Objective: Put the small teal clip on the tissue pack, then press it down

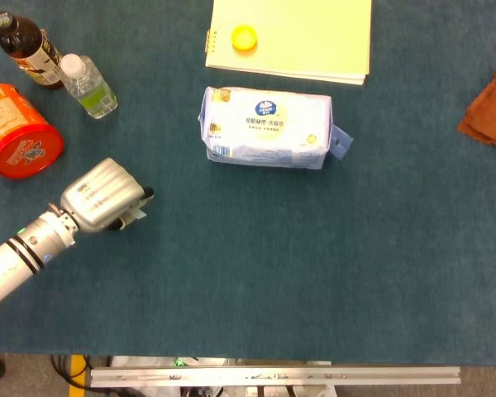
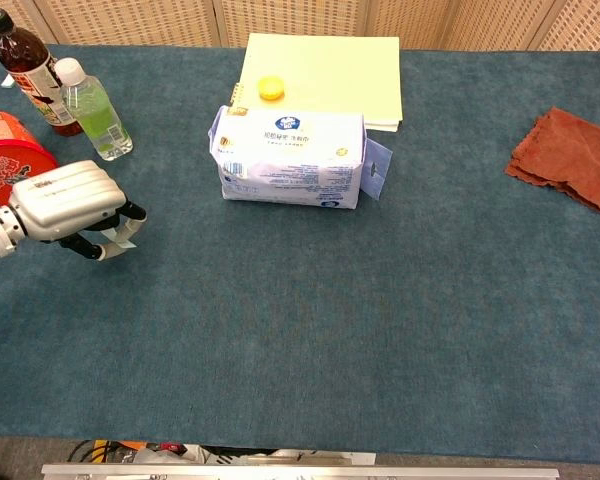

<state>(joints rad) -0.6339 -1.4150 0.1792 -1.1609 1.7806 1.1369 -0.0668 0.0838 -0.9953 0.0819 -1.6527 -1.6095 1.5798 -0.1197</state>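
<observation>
Teal carpeted worktop [image 2: 380, 330], woven cane wall panels [image 2: 310, 18] behind. Near left edge: silver left hand [image 2: 65, 200], pinching small pale-teal clip [image 2: 126, 236]. Blue-white tissue pack [image 2: 292, 155], centre-rear.

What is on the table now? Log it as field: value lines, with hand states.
left hand: curled over the clip, which shows between its fingers
right hand: not in view
tissue pack: centre of the table, nothing on top
notebook: behind the pack, yellow cap on it
bottles: two, far left
red can: beside the bottles
cloth: right edge
</observation>
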